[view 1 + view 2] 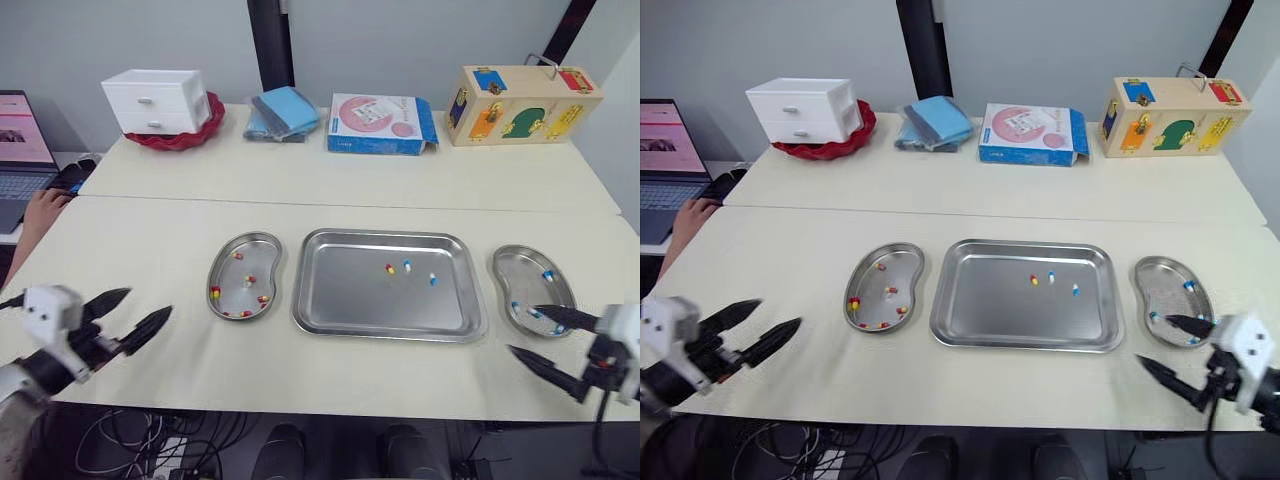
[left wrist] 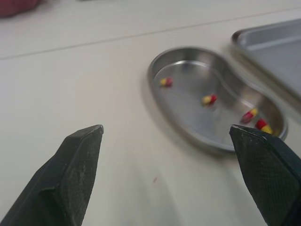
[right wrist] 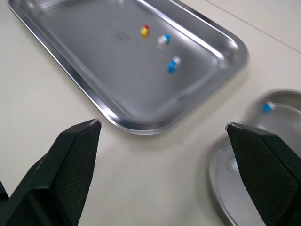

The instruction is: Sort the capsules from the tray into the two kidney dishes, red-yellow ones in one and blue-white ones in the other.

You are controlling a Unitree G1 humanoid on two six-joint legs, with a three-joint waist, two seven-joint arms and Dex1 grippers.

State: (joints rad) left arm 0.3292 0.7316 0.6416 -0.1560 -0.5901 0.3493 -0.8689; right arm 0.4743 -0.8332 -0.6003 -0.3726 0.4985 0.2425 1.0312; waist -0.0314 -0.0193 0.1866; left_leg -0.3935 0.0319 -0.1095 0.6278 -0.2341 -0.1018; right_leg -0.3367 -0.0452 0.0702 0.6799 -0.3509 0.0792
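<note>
Three capsules lie in the tray (image 1: pixel 350 295): a red-yellow one (image 1: pixel 390 268) just beside a blue-white one (image 1: pixel 407 266), with another blue-white one (image 1: pixel 433 279) near them. The left dish (image 1: pixel 258 262) holds several red-yellow ones, the right dish (image 1: pixel 520 272) a few blue-white. The left fingers (image 1: pixel 145 327) hover wide apart over the desk (image 1: pixel 150 240), near the left dish; the right fingers (image 1: pixel 570 317), also wide, hover at the right dish's near edge.

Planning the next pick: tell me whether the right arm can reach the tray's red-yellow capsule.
Probably yes: the right gripper, jaws open, hovers near the tray; nothing covers the red-yellow capsule.
</note>
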